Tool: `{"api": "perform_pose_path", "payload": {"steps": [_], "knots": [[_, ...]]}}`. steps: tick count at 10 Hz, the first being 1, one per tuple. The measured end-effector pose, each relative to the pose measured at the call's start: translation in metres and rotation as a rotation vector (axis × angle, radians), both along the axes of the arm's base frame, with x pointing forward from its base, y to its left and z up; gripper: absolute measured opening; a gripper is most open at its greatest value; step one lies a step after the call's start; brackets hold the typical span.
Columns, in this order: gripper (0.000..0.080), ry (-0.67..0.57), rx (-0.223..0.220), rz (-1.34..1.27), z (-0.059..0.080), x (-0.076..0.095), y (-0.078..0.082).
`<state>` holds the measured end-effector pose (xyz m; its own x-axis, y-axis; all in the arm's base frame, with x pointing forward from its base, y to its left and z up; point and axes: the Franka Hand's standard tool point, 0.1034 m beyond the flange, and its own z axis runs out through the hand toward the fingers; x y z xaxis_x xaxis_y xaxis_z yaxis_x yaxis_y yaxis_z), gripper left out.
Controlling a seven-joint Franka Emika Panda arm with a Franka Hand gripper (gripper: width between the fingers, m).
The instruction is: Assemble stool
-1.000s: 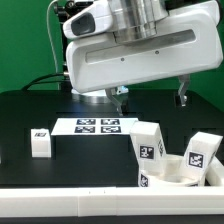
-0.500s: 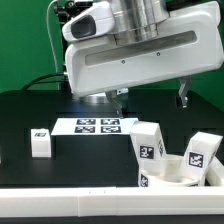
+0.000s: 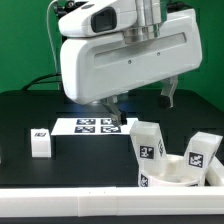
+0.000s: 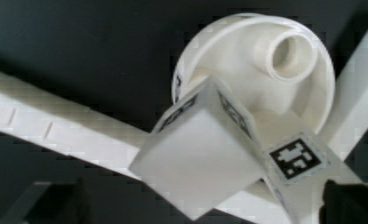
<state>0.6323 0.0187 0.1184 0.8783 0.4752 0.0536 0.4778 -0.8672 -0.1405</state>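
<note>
Hovering over the black table (image 3: 30, 108), the white two-finger gripper (image 3: 141, 100) gapes wide, empty. Down at the front edge, exterior view's right, sits the round white plastic stool seat (image 3: 172, 177), two checker-tagged blocky legs (image 3: 150, 146) against it; open table runs to the third leg (image 3: 40, 142).

Seat (image 3: 178, 177) partly hidden behind leg (image 3: 149, 148), at the exterior view's right, arm (image 3: 125, 55) cropped above

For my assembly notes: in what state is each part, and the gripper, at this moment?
Gripper: jaws open, holding nothing.
Seat: lying on the table, not held.
Lone leg: lying on its side, apart from the seat.
Middle leg: tilted, at the seat's rim.
Third leg: tilted, at the seat's rim.
</note>
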Motion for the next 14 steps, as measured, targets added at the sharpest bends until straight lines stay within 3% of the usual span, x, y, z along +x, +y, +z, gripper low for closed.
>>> {"api": "perform_pose_path", "payload": {"steps": [7, 13, 14], "knots": [[0.0649, -0.044, -0.052, 0.582, -0.015, -0.002, 0.005], [0.0649, -0.025, -0.042, 0.569, -0.03, -0.003, 0.016], [0.0525, -0.025, -0.042, 0.568, -0.03, -0.003, 0.015]]}}
